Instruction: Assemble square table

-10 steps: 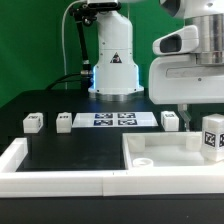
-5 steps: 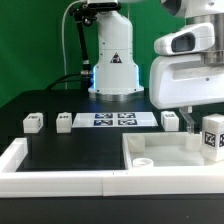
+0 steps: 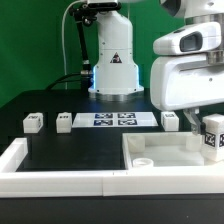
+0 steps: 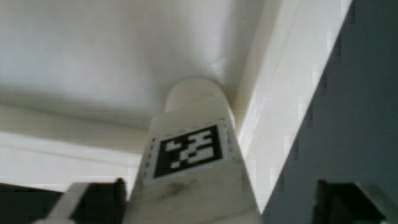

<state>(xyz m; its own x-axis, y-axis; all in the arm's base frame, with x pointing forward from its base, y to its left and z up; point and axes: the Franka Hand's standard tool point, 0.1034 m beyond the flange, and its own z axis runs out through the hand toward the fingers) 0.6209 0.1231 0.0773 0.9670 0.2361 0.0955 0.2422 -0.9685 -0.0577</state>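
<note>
Between my fingers (image 4: 93, 203) a white table leg (image 4: 192, 110) is standing upright, its tag (image 4: 187, 150) facing the wrist camera. My gripper (image 4: 222, 200) is sitting wide around it. A gap is showing on one side, so I am not clamping it as far as I can see. In the exterior view the leg is sitting far right, on or against the right rim of the square tabletop (image 3: 170, 168); can't tell which.

Three more legs (image 3: 33, 122) (image 3: 65, 120) (image 3: 170, 120) are lying on the black table (image 3: 70, 150), flanking the marker board (image 3: 115, 119). The white border wall (image 3: 50, 182) is running along the front.

To do the grasp well, I am judging: centre the jaws on the leg's flat sides, squeeze square, then lift straight so it isn't tipping or scraping the rim.

Writing: none readable. Only black-and-white square tags are showing, plus a dark triangle mark on the arm base (image 3: 113, 58), too small to read.
</note>
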